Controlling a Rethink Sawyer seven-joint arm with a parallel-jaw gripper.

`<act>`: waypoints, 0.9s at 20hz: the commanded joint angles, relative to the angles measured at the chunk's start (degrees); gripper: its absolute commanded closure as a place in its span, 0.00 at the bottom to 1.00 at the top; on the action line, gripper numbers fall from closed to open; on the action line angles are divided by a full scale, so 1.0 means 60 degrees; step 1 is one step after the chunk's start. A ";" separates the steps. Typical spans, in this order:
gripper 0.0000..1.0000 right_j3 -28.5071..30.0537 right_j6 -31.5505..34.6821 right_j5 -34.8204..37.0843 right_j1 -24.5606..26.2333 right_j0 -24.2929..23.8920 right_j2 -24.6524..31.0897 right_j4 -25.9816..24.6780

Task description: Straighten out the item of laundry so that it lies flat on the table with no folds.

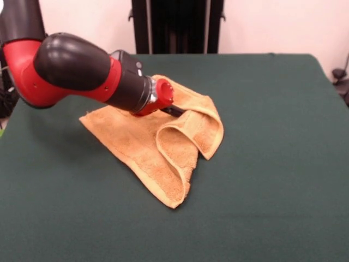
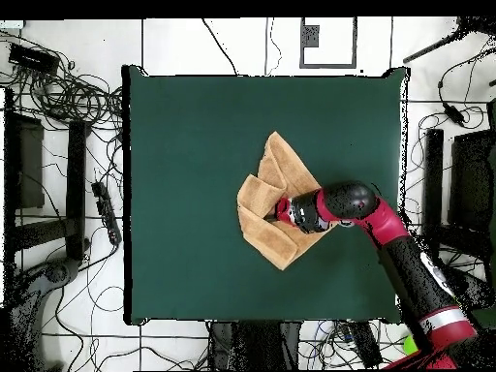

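Note:
The orange-tan towel lies crumpled in the middle of the dark green table. One part lies flat towards the left. The right part is raised into a looped fold that hangs from my gripper. The gripper comes in low from the left and is shut on the towel's raised fold, with its tip buried in the cloth. In the overhead view the towel is folded over itself, and the gripper sits over its right half. No label shows.
The red and black arm reaches across the table's left side, low over the cloth. Green table surrounds the towel on all sides. Cables and stands lie on the floor beyond the table's edges.

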 commanded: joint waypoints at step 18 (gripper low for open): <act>1.00 0.1005 -0.1604 -0.0050 0.1088 0.0512 -0.0089 0.0419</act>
